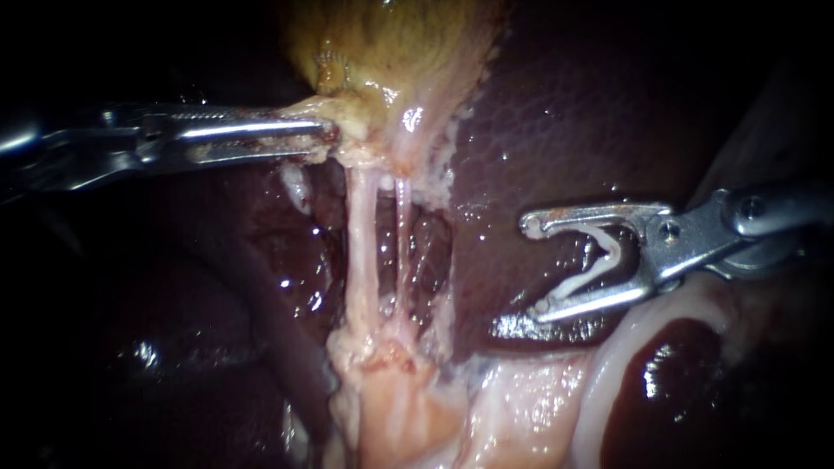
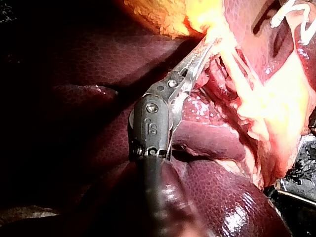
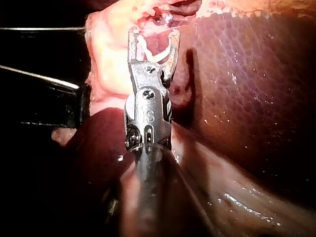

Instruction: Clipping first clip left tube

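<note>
Two pale tubes run side by side from the gallbladder [image 1: 391, 52] down to the fatty tissue: the left tube [image 1: 360, 252] and the thinner right tube [image 1: 402, 243]. My left instrument [image 1: 328, 137] is shut on the pale tissue at the gallbladder's lower end, holding it up and stretching the tubes; it is seen closer [image 2: 207, 44] in the left wrist view. My right instrument [image 1: 535, 266] stands to the right of the tubes over the liver [image 1: 565, 113], apart from them. Its jaws are wide apart and carry a white clip [image 1: 599, 260] [image 3: 150, 53] between them.
Dark red liver lies behind and on both sides of the tubes. Pale fatty tissue [image 1: 391, 399] spreads below them, and a whitish fold [image 1: 625, 347] curves under my right instrument. A dark rounded ridge [image 1: 278, 330] runs left of the tubes.
</note>
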Tool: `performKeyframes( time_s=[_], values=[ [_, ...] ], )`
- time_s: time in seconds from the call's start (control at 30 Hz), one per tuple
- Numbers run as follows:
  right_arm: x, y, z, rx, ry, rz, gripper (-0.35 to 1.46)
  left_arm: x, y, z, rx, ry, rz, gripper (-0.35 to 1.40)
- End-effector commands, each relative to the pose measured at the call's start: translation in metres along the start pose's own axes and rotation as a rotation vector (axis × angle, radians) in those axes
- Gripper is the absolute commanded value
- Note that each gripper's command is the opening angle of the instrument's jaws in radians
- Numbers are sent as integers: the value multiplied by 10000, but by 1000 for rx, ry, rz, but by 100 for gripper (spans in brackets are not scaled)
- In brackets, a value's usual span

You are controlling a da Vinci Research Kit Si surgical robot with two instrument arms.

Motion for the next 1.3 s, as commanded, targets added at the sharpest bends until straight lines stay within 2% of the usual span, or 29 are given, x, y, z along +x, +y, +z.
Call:
performKeyframes(
  time_s=[0.03, 0.2, 0.33, 0.47, 0.57, 0.73, 1.0, 1.13, 1.3],
  values=[
    [0, 0, 0, 0, 0, 0, 50, 4, 2, -4, -2, 0, -2, -35],
    [0, 0, 0, 0, 0, 0, 50, 25, 8, -26, -11, -6, -12, -35],
    [0, 0, 0, 0, 0, 0, 50, 49, 16, -49, -14, 19, -32, -35],
    [1, -1, 1, 0, 0, 0, 50, 74, 24, -77, -5, 48, -23, -35],
    [4, -3, 4, -1, 0, 0, 50, 83, 29, -86, -3, 58, -22, -35],
    [19, -11, 21, -10, -1, 4, 50, 80, 35, -84, 3, 58, -19, -35],
    [54, -26, 73, -40, -2, 93, 49, 74, 37, -80, 7, 59, -15, -35],
    [61, -29, 95, -45, -5, 122, 49, 74, 37, -80, 7, 59, -15, -35],
    [60, -29, 116, -45, -2, 137, 49, 74, 37, -79, 7, 59, -15, -35]
  ],
)
